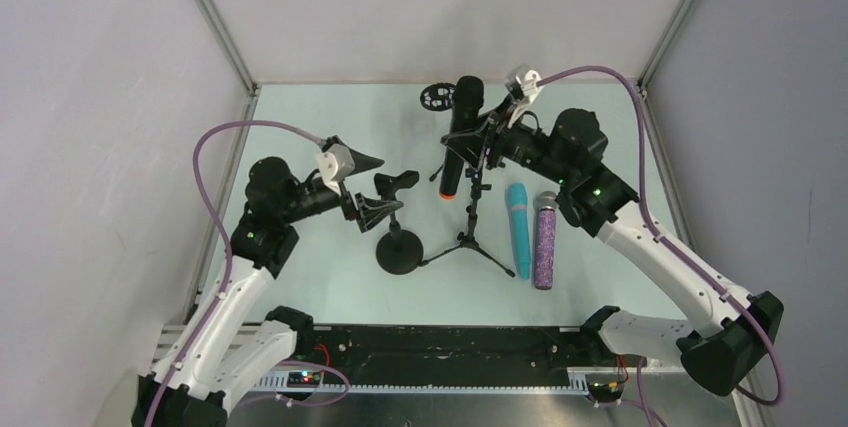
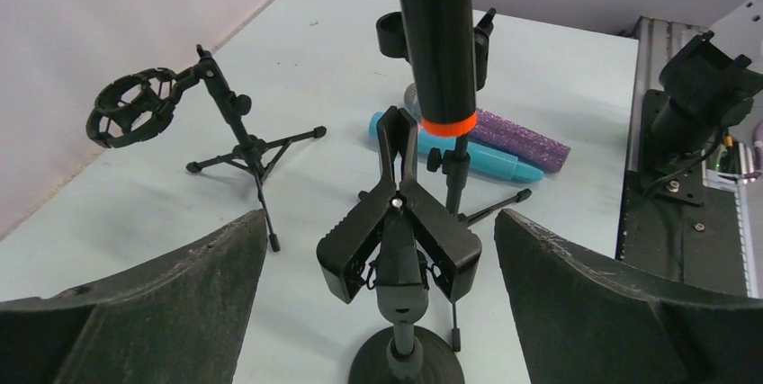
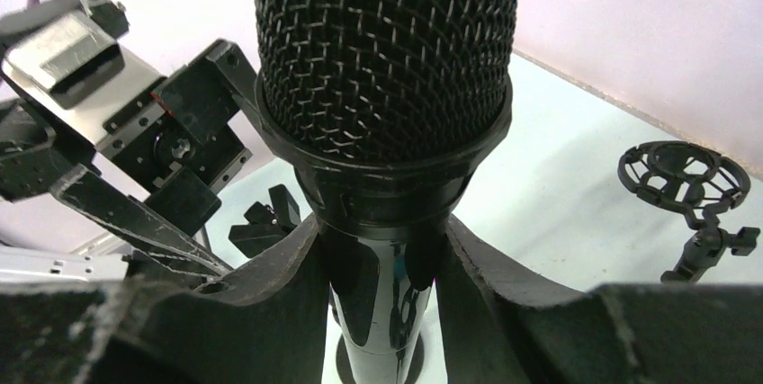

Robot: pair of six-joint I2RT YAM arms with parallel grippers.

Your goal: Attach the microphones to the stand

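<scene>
While your right gripper [image 3: 382, 263] clamps the black microphone [image 1: 458, 135], you see its black mesh head up and its orange-red ring low, tilted over the tripod stand [image 1: 472, 239]. Your left gripper [image 2: 382, 222] gapes wide, flanking the clamp stand [image 1: 398, 250]. The cyan-blue microphone [image 1: 519, 227] and the glittery purple microphone [image 1: 545, 244] lie side by side, just right of the tripod.

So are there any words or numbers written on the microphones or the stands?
None can be read.
Black microphone: no lettering shows, only an orange-red band.
Cyan-blue microphone and glittery purple microphone: no print visible.
Clip stand: plain black, no label.
Circuit board by the left arm's base: any print is too small to read.
</scene>
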